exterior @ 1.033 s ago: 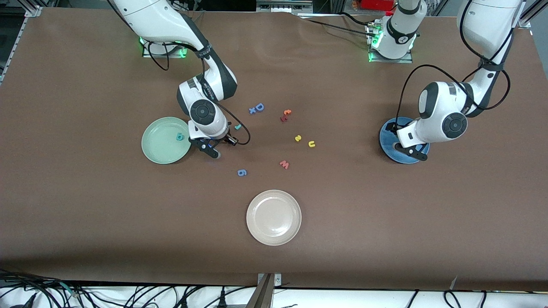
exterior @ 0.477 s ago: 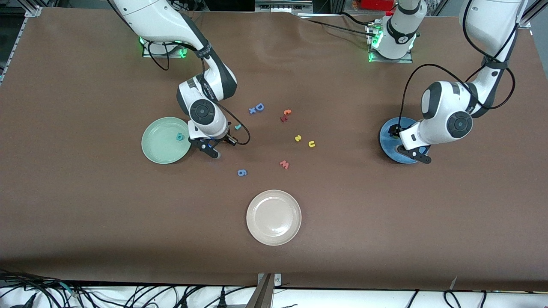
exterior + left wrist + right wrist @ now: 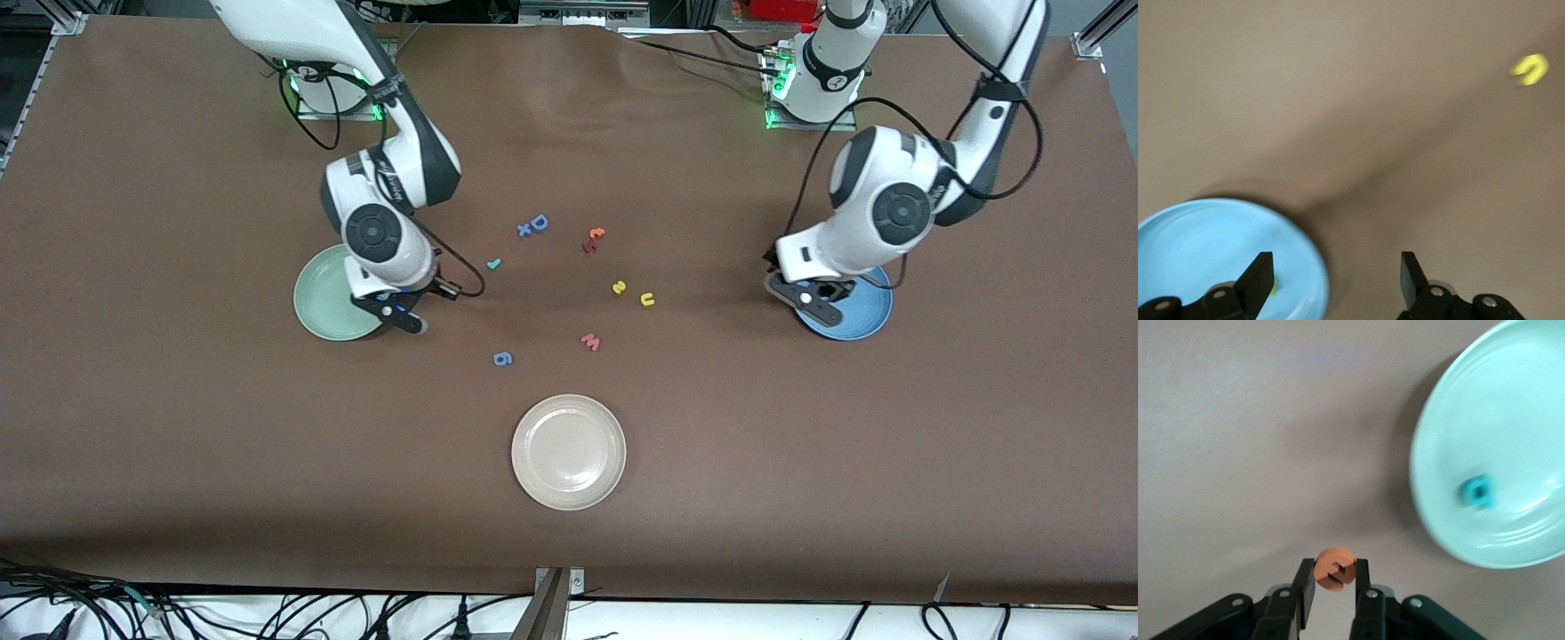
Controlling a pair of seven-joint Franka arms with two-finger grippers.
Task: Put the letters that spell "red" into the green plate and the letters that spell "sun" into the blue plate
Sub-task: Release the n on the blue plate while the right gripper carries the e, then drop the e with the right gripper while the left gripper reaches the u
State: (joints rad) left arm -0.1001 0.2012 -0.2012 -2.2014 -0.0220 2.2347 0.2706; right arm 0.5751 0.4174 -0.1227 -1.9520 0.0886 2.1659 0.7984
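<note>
The right gripper has its jaws pinched on the orange "e", gripping it across its width, by its sides. That looks like the right hold: the piece seems to be light, slightly squashy foam, so a gentle squeeze should keep it, though something this small could twist or pop out if nipped only at an edge. In the front view this gripper hangs at centre-left of the frame, over the edge of the green plate. The forearm slopes down from the base at upper left and the wrist points almost straight down. A teal letter already lies in that plate.

At centre-right, the left gripper hovers over the rim of the blue plate with its jaws wide apart and nothing between them. Its wrist view shows a small yellow-green speck in the plate by one finger; I can't tell which letter it is.

In the middle of the frame, on the brown table, lie the thin teal "r", the yellow "s" and the yellow "u". All three are thin and flat, so I'd take each across its narrow width from above.
</note>
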